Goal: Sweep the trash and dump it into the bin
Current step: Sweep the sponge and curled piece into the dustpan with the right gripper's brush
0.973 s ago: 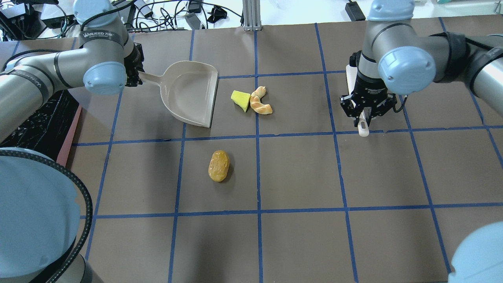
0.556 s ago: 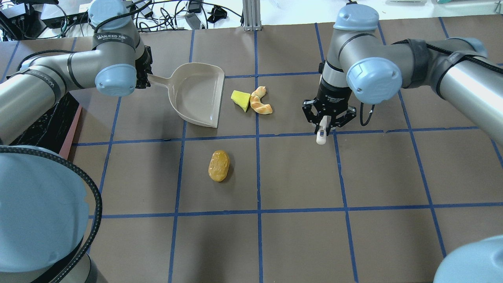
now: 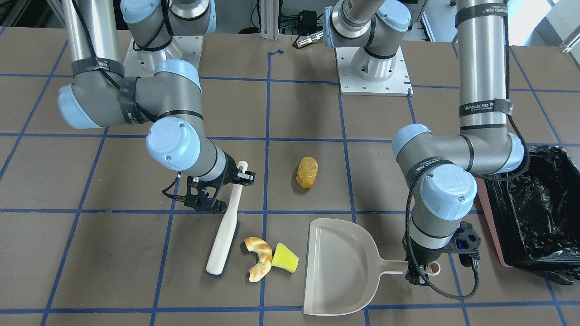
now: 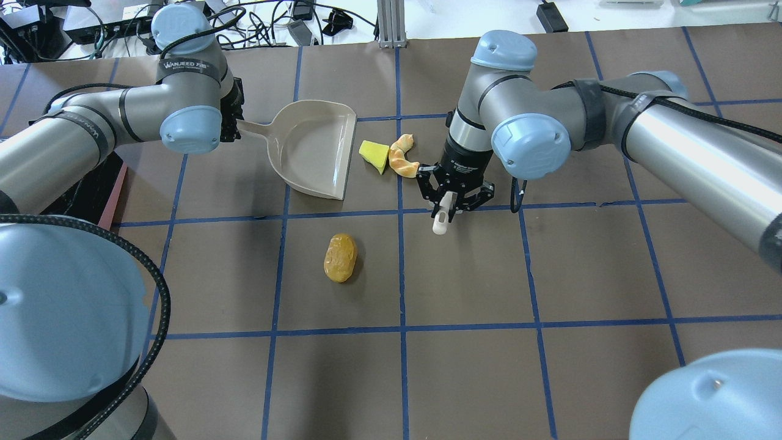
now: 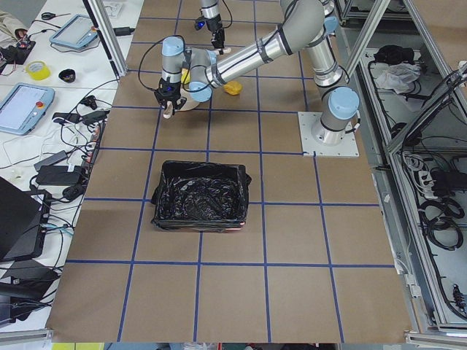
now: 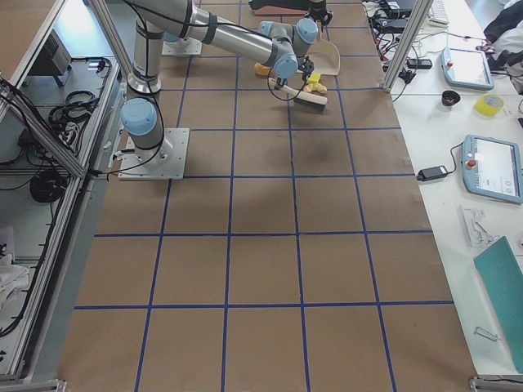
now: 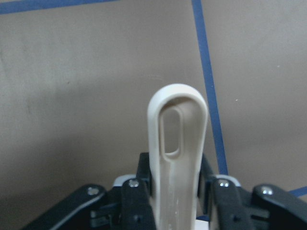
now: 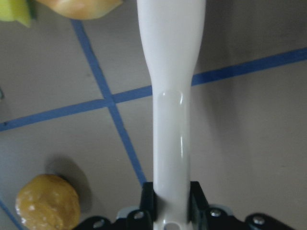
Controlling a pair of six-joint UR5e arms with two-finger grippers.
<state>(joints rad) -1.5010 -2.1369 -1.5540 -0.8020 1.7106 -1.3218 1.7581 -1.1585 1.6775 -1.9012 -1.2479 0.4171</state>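
Overhead view, nearest the robot first.

- Golden-brown oval lump [image 4: 339, 258]: lies alone on the brown table [image 4: 464, 275], in its own blue-taped square, well apart from the other 2 pieces.
- Right gripper [image 4: 452, 198]: points down, both fingers [image 8: 196, 199] pressed against the white handle of a hand brush [image 3: 225, 235], clamped tight. The handle end pokes out toward the robot. The brush runs away from the robot at a slant, and its far end sits just beside the croissant-like piece, with a narrow gap showing in the front-facing view.
- Croissant-like piece [image 4: 403, 160]: curved, tan and white, between the brush and the wedge.
- Yellow-green wedge [image 4: 374, 156]: appears to touch the croissant-like piece and lies near the dustpan's open mouth.
- Beige dustpan [image 4: 311, 153]: mouth faces the wedge, nothing inside it.
- Left gripper [image 4: 235, 125]: closed around the dustpan's handle; the wrist view shows the looped handle end sticking out between the 2 fingers [image 7: 139, 196].
- Bin [image 3: 490, 226]: pink, lined with crinkled black plastic, on the robot's left, well apart from the dustpan.
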